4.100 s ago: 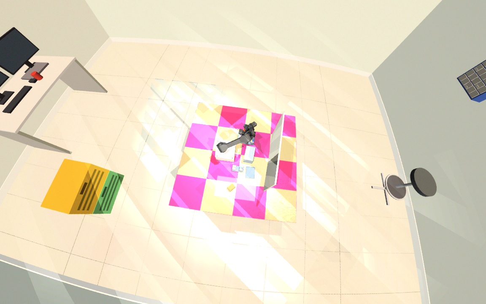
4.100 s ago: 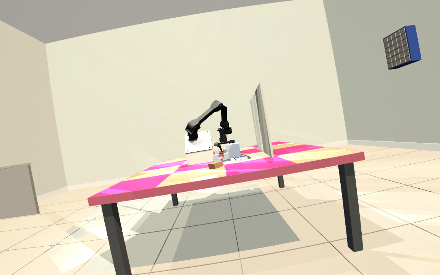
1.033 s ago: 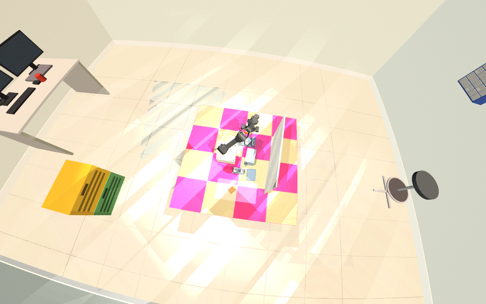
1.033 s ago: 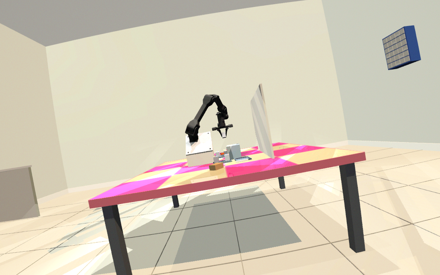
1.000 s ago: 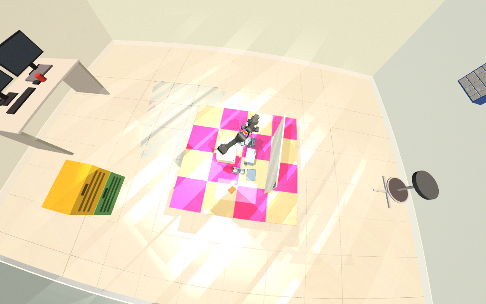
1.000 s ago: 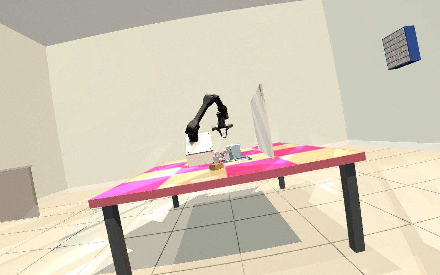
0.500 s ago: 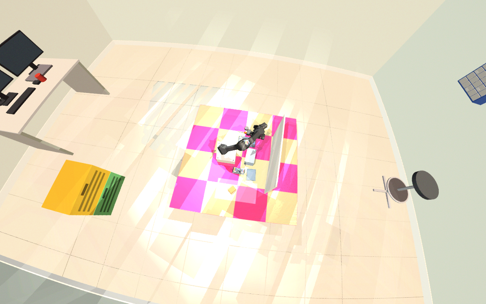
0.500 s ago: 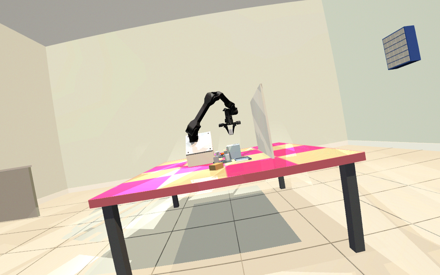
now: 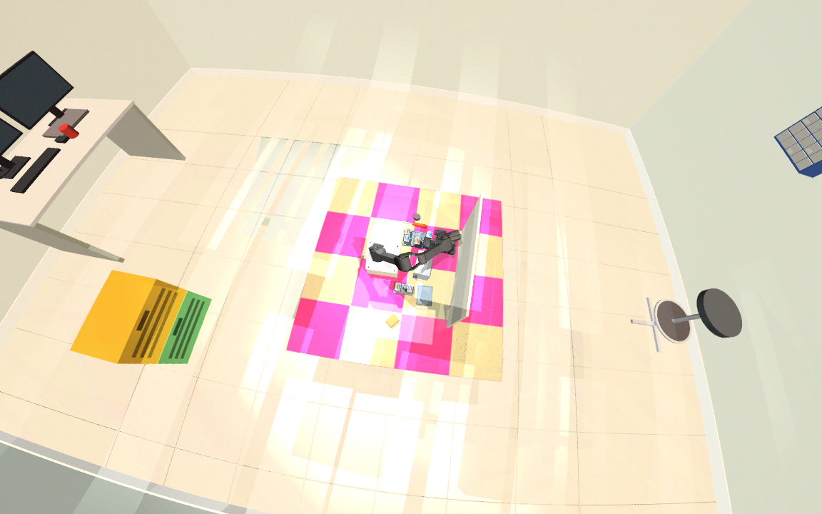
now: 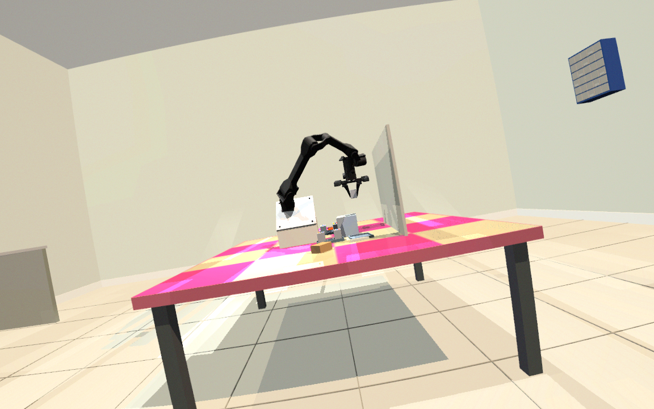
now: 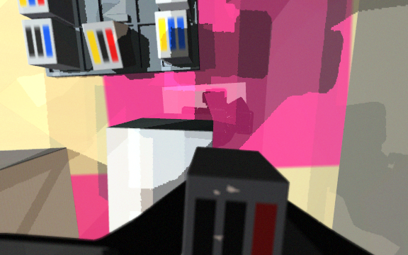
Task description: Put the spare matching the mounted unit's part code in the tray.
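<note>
My gripper [image 10: 353, 193] [image 11: 225, 191] is shut on a spare with black, black and red stripes and holds it high above the table, near the upright panel. The spare rack [image 11: 92, 10] stands at the upper left of the wrist view. In it show a black-black-blue spare [image 11: 40, 42], a tilted yellow-black-red spare [image 11: 103, 46] and a yellow-blue-blue spare [image 11: 172, 35]. The flat bluish tray [image 9: 424, 294] [image 10: 360, 236] lies beyond the grey box, with nothing visible on it. I cannot tell which piece is the mounted unit; its back code is not readable.
A tall grey box [image 9: 422, 273] [image 10: 348, 226] [image 11: 129, 159] stands between rack and tray. An upright panel [image 9: 467, 262] [image 10: 389, 183] stands beside the arm. Two striped units [image 9: 403, 288] stand beside the tray. An orange screwdriver [image 9: 419, 225] and a wooden block [image 9: 392, 320] [image 10: 321, 247] lie on the table.
</note>
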### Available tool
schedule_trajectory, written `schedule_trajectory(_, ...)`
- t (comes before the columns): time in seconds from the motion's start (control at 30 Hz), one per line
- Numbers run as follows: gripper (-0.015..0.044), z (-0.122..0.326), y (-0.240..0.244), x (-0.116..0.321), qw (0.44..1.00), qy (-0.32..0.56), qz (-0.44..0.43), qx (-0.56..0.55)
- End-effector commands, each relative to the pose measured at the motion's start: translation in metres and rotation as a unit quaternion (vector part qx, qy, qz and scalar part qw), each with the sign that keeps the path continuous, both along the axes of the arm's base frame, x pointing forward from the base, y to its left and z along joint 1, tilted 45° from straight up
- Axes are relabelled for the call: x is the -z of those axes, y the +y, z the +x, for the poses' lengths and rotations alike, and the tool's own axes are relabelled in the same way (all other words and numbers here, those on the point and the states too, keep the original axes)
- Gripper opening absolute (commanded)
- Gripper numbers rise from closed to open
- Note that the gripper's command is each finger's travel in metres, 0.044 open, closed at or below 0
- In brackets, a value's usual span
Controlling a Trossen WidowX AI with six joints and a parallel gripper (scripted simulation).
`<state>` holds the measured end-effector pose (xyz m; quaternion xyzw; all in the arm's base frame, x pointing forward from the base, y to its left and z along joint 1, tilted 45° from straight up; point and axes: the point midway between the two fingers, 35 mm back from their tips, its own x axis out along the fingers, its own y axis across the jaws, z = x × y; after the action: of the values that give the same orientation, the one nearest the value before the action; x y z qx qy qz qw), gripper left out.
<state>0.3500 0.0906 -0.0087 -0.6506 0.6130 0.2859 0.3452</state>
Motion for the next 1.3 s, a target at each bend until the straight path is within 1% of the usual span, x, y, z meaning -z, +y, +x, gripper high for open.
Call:
schedule_trajectory(0.0, 0.0, 0.005, -0.022, -0.02, 1.0, 0.003, -0.006, -0.007)
schedule_trajectory(0.4, 0.0, 0.013, -0.102, -0.088, 0.999, 0.003, -0.03, -0.019)
schedule_trajectory(0.8, 0.0, -0.008, -0.181, -0.153, 0.997, 0.013, -0.069, -0.019)
schedule_trajectory(0.97, 0.0, -0.01, -0.185, -0.156, 0.997, 0.014, -0.072, -0.018)
schedule_trajectory(1.27, 0.0, -0.008, -0.191, -0.149, 0.997, 0.014, -0.071, -0.018)
